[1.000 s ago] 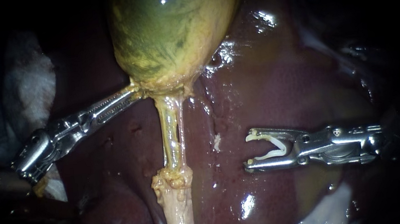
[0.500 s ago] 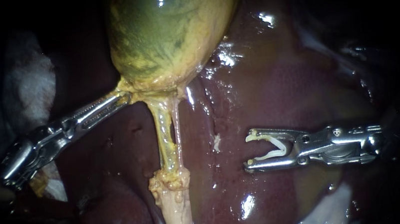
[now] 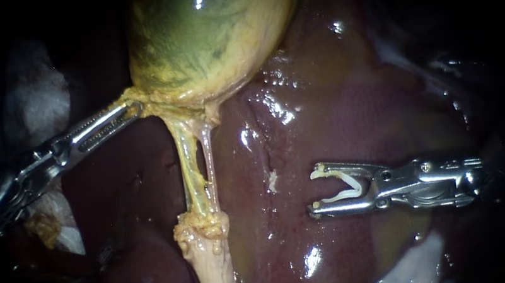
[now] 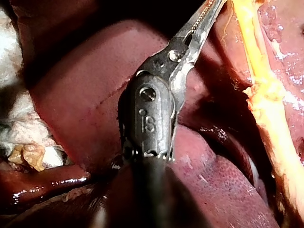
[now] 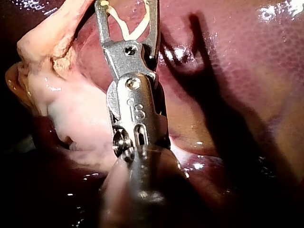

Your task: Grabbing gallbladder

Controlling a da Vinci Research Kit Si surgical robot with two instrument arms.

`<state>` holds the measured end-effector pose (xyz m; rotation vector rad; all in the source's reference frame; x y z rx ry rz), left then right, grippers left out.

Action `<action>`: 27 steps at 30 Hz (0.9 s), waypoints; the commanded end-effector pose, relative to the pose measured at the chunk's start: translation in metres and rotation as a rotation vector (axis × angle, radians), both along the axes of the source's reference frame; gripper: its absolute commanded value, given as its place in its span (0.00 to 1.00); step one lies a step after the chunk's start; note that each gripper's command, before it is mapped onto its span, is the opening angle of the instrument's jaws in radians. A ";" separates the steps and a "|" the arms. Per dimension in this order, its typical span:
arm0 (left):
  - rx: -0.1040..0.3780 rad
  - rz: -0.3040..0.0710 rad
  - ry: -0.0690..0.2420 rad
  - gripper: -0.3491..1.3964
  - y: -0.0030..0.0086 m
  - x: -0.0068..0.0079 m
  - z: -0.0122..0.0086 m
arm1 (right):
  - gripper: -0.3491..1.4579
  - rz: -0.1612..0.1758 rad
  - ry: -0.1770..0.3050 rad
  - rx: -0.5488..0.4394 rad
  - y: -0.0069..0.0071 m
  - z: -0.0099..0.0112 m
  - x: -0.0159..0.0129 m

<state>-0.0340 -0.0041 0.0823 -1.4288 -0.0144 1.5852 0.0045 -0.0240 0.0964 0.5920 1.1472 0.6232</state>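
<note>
The green-yellow gallbladder [image 3: 208, 32] hangs at the top of the endoscope view over the dark red liver [image 3: 350, 105]. My left instrument [image 3: 133, 109] has its jaws shut on the gallbladder's lower left edge, by the neck. From the neck, two thin yellow tubes [image 3: 193, 167] slant down to a pale stalk [image 3: 213, 266]. My right instrument [image 3: 314, 189] lies apart on the liver, its jaws holding a white clip [image 3: 347, 184] between them. The left wrist view shows the left instrument [image 4: 209, 9] beside the yellow tube [image 4: 259, 71]. The right wrist view shows the right instrument [image 5: 128, 9] with the clip [image 5: 126, 26].
White gauze [image 3: 38, 96] lies behind the left instrument's shaft, and more gauze [image 3: 407, 270] shows at the lower right. Pale fatty tissue [image 5: 71, 109] sits beside the right instrument. Wet liver surface surrounds both instruments.
My left instrument has pulled the gallbladder's neck to the left and slightly up, so the tubes now slant and stretch. The right instrument has not moved.
</note>
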 end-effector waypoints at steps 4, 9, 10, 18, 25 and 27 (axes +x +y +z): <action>0.000 -0.005 0.004 0.03 0.0000 0.0000 0.0000 | 0.51 0.000 0.000 0.000 0.0000 0.0000 0.0000; 0.000 -0.009 0.007 0.03 0.0000 0.0000 0.0000 | 0.51 0.000 0.000 0.000 0.0000 0.0000 0.0000; 0.000 -0.009 0.008 0.03 0.0000 0.0000 0.0000 | 0.51 0.000 0.000 0.000 0.0000 0.0000 0.0000; 0.000 -0.014 0.011 0.03 0.0000 -0.0001 0.0001 | 0.51 0.000 0.000 0.000 0.0000 0.0000 0.0000; 0.000 -0.017 0.014 0.03 0.0000 -0.0001 0.0002 | 0.52 0.000 0.000 0.000 0.0000 0.0000 0.0000; 0.000 -0.018 0.014 0.03 0.0000 -0.0001 0.0002 | 0.52 0.000 0.000 0.000 0.0000 0.0000 0.0000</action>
